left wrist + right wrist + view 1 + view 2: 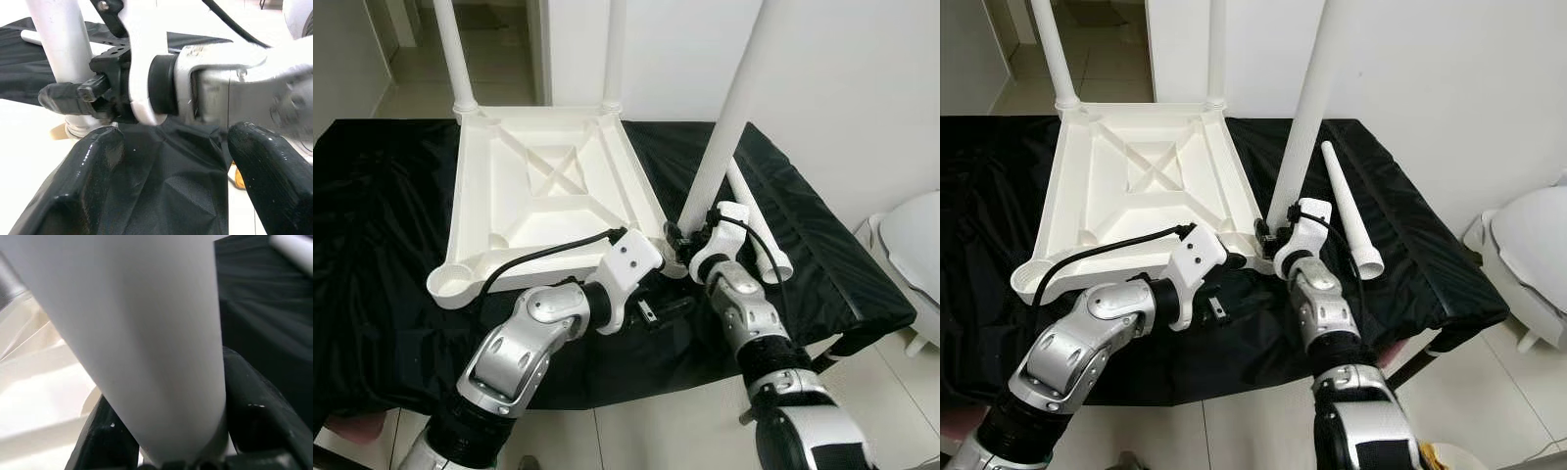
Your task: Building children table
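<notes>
We cannot see the corner socket of the upturned tabletop (548,186) where the held leg (724,117) meets it; the right gripper (677,238) and wrist cover it. The held leg and both fitted far legs (450,49) run off the top edge. The left gripper's dark fingers show beside its wrist in the head views. The loose leg (1349,213) is partly masked by the right arm. A white object (915,250) at right is cropped.
</notes>
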`<state>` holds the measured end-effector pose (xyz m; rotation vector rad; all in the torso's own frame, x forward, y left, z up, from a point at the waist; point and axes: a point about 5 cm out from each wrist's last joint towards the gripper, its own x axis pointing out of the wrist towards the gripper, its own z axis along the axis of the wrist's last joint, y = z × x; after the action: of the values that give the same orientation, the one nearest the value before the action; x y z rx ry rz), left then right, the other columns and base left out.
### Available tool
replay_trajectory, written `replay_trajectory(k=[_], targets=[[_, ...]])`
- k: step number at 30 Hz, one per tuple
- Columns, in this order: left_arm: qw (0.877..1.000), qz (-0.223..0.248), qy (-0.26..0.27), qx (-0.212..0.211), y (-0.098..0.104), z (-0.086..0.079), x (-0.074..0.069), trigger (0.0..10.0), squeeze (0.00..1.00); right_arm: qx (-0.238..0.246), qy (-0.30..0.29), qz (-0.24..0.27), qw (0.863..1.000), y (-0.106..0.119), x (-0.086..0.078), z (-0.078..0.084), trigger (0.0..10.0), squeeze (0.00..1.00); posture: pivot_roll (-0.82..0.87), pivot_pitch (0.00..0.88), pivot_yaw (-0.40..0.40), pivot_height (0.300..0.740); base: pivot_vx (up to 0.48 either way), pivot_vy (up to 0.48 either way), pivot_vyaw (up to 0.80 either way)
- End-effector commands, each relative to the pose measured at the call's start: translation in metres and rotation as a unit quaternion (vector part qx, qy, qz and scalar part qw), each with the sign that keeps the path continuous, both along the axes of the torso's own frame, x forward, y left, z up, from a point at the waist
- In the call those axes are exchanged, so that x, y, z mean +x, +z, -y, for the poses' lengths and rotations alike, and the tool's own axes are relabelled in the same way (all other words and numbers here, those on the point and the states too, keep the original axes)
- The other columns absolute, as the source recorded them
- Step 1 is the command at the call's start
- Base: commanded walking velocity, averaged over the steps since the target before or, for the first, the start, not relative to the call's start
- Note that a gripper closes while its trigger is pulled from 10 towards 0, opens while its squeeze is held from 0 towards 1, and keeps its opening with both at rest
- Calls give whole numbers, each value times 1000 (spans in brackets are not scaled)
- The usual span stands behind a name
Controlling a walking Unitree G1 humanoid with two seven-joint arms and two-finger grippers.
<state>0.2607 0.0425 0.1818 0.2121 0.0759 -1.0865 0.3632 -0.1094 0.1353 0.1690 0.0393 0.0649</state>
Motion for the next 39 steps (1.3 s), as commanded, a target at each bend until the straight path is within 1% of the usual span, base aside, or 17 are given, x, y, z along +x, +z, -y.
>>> replay_trajectory(k=[1, 4, 7, 11, 12, 13, 14, 19, 20, 23, 25, 27, 31, 36, 37, 38, 39], targets=[[1000, -1, 19, -3, 0, 0, 1, 10000, 0, 51, -82, -18, 995, -3, -4, 7, 0, 0, 3, 32, -70, 740, 0, 0, 0], [1000, -1, 19, -3, 0, 0, 1, 10000, 0, 54, -83, -20, 995, -2, -5, 3, 0, 0, 3, 32, -70, 740, 0, 0, 0], [1000, -2, 25, -9, 1, 0, 2, 10000, 0, 43, -60, -14, 997, 1, -10, -9, 0, 0, 0, 43, -72, 740, 0, 0, 0], [1000, -2, 26, -9, 1, -1, 2, 10000, 0, 39, -59, -13, 997, 1, -10, -8, 0, 0, 0, 44, -72, 740, 0, 0, 0], [1000, -2, 26, -9, 1, -1, 2, 10000, 0, 36, -60, -14, 997, 1, -10, -5, 2235, 0, -1, 45, -72, 740, 0, 0, 0], [1000, -2, 26, -9, 1, -1, 2, 10000, 0, 36, -60, -14, 997, 1, -10, -5, 2235, 0, -1, 45, -72, 740, 0, 0, 0], [1000, -3, 27, -10, 1, -1, 2, 10000, 0, 27, -60, -12, 998, 2, -10, -3, 10000, 0, -1, 46, -72, 740, 0, 0, 0], [1000, -3, 28, -10, 1, -1, 2, 10000, 0, 24, -57, -7, 998, 3, -10, -1, 10000, 0, -5, 47, -70, 740, 0, 0, 0], [1000, -3, 28, -11, 2, -1, 3, 10000, 0, 25, -38, 3, 999, 4, -11, 0, 10000, 1000, -6, 47, -70, 740, 0, 0, 0], [1000, -2, 28, -10, 2, -1, 3, 10000, 0, 21, -18, 14, 1000, 6, -11, 1, 10000, 1000, -7, 46, -72, 740, 0, 0, 0], [999, -2, 30, -11, 2, -2, 4, 10000, 0, 18, 10, 23, 1000, 7, -13, 10, 10000, 1000, -5, 44, -73, 740, 0, 0, 0], [999, -2, 30, -11, 2, -2, 4, 10000, 0, 18, 10, 23, 1000, 7, -13, 10, 10000, 1000, -5, 44, -73, 740, 0, 0, 0], [999, 0, 33, -11, 3, -3, 5, 10000, 0, -8, 35, 26, 999, 6, -11, 25, 10000, 1000, -2, 40, -73, 740, 0, 0, 0], [999, 0, 34, -11, 3, -3, 6, 10000, 0, -19, 40, 29, 999, 6, -10, 28, 10000, 1000, -2, 40, -73, 740, 0, 0, 0], [999, 1, 34, -11, 3, -3, 6, 10000, 0, -23, 57, 33, 998, 7, -8, 31, 10000, 0, -3, 38, -71, 740, 0, 0, 0], [999, 1, 34, -11, 3, -3, 6, 10000, 0, -23, 57, 33, 998, 7, -8, 31, 10000, 0, -3, 38, -71, 740, 0, 0, 0], [999, 2, 33, -11, 4, -3, 6, 10000, 0, -33, 99, 39, 994, 7, -4, 33, 10000, 0, -2, 36, -67, 740, 0, 0, 0]])
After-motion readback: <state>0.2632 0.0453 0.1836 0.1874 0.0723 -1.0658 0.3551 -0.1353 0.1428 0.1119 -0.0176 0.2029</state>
